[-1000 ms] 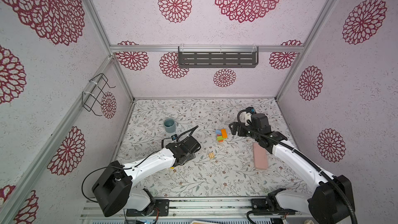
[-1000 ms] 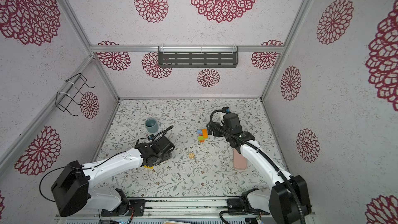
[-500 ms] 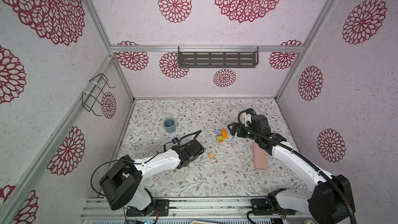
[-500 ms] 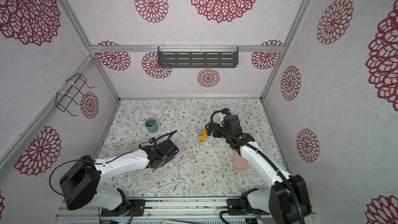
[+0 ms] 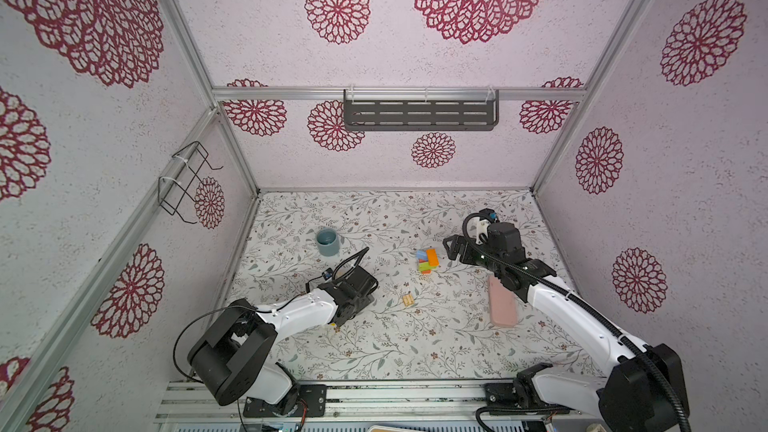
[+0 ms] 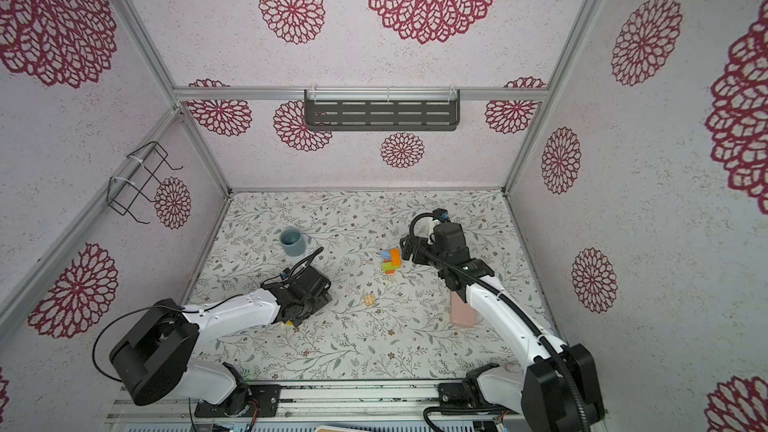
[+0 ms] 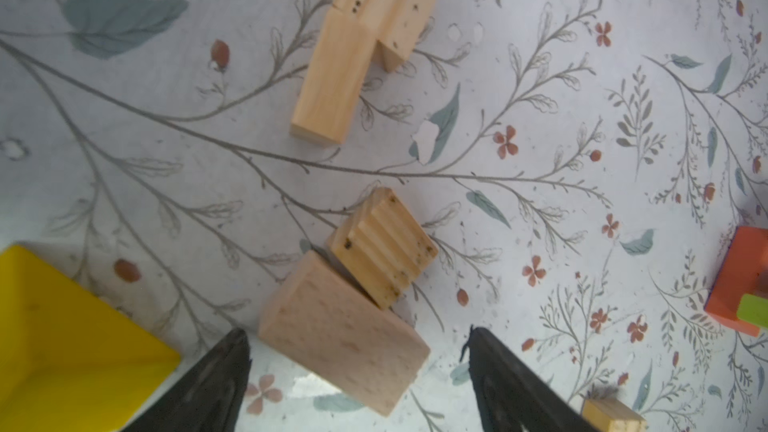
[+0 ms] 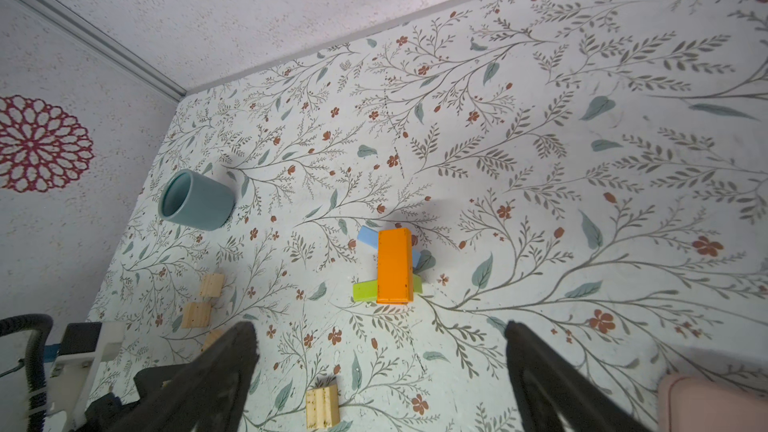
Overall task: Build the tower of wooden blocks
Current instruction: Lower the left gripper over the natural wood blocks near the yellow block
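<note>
The yellow block (image 7: 70,338) and pink slab (image 8: 715,405) are cut off by the wrist views' edges.

Grey-blue mug (image 5: 327,241), pink slab (image 5: 501,310), dark shelf (image 5: 419,115)

two pincers: the left pincer (image 7: 356,330) and the right pincer (image 8: 380,324). one grey-blue mug (image 8: 195,201). one pink slab (image 5: 503,303). painted blocks: one orange block (image 8: 395,265), one light blue block (image 8: 368,236), one green block (image 8: 365,290), one yellow block (image 7: 62,347); lower layers of the stack are too hidden to count. plain wood: at least five in the left wrist view, namely a long block (image 7: 328,85), a speckled block (image 7: 401,6), a grooved block (image 7: 382,247), a pale block (image 7: 340,338) and an edge block (image 7: 613,415). one wall shelf (image 5: 419,115). one wire rack (image 5: 187,180).
</note>
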{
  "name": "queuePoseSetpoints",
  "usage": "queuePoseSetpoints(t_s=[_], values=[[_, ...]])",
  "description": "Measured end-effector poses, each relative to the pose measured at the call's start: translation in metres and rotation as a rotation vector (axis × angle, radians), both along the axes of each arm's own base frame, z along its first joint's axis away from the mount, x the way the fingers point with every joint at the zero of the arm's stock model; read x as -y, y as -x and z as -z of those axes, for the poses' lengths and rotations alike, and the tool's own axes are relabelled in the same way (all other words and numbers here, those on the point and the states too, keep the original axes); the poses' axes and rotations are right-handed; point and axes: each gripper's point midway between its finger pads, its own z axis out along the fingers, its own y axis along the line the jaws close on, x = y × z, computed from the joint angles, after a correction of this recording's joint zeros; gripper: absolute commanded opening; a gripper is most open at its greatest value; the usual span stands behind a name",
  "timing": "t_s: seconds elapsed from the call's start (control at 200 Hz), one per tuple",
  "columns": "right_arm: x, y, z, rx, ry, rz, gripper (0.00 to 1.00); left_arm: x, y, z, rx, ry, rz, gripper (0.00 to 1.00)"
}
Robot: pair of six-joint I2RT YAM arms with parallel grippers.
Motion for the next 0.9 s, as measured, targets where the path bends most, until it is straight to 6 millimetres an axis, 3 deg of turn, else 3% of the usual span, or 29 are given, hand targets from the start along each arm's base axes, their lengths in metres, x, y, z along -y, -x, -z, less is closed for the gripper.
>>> queuePoseSetpoints(t_s=[0.445, 0.665, 0.901], values=[[0.007, -0.011, -0.028, 0.048, 0.016, 0.052, 0.95, -0.001, -0.023, -0.003, 0.022, 0.087, 0.016, 0.86], [0.008, -0.013, -0.021, 0.028, 0.034, 0.06, 0.95, 0.007, -0.041, -0.004, 0.026, 0.094, 0.041, 0.86], [0.009, -0.013, -0.019, 0.024, 0.047, 0.06, 0.95, 0.028, -0.063, -0.005, 0.007, 0.092, 0.111, 0.85]])
